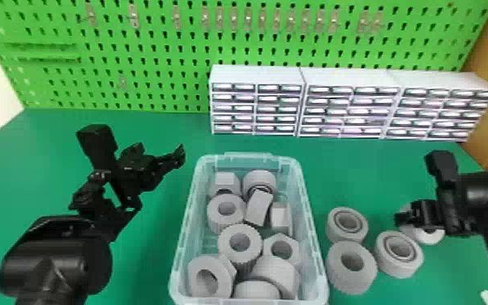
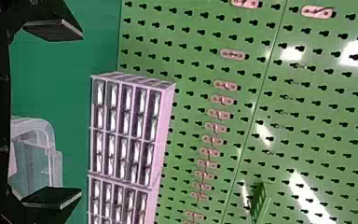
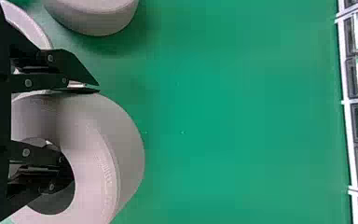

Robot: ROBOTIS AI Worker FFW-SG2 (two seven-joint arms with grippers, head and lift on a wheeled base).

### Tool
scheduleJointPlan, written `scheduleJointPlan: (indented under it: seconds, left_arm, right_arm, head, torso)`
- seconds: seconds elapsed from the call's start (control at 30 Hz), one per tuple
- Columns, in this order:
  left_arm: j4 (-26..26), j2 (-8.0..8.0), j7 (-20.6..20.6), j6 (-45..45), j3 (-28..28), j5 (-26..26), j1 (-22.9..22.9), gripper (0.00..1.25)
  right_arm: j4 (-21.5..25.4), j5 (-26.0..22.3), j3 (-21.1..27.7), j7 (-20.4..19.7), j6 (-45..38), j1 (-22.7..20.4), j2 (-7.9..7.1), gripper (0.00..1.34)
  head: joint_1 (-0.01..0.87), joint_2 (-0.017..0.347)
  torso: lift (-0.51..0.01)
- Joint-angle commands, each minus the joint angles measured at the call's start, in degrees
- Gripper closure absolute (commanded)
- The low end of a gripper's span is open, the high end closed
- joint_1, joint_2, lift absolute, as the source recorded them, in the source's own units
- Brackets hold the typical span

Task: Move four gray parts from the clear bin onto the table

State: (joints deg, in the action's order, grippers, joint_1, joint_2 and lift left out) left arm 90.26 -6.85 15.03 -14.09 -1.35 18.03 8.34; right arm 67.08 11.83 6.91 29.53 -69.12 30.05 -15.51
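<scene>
Right pincer (image 1: 414, 222) pinched a gray ring (image 1: 431, 237) on the table (image 1: 154, 251), at the right of the head view.

One finger was in the ring's hole and one was outside, with the thick, round side squeezed between. Three more gray rings (image 1: 335, 234) sat just beside it, in the way on that side; one had little bumps around its edge. Left pincer (image 1: 159, 148) was spread wide and held nothing, left of the middle. The see-through plastic bin (image 1: 313, 227), low in the middle, had more gray parts (image 1: 260, 207) inside, some round, some with flat sides. Its wall stood between them and the left pincer. White drawers (image 1: 255, 73) stood behind, at the upper right.
</scene>
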Motion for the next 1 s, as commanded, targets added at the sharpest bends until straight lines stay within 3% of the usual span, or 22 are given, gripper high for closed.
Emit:
scheduleJointPlan:
  seconds: [0.0,0.97]
  left_arm:
    - [0.0,0.00,0.0,-0.1,0.0,0.0,0.0,0.11]
    - [0.0,0.00,0.0,-0.2,-0.1,0.0,-0.1,0.11]
  right_arm:
    - [-0.6,-0.2,-0.5,0.0,0.1,0.0,0.13,1.20]
    - [-2.1,-1.5,-3.7,0.0,0.4,0.4,1.01,1.20]
  head:
    - [0.678,0.034]
    - [0.678,0.034]
  torso:
    - [-0.050]
    - [-0.050]
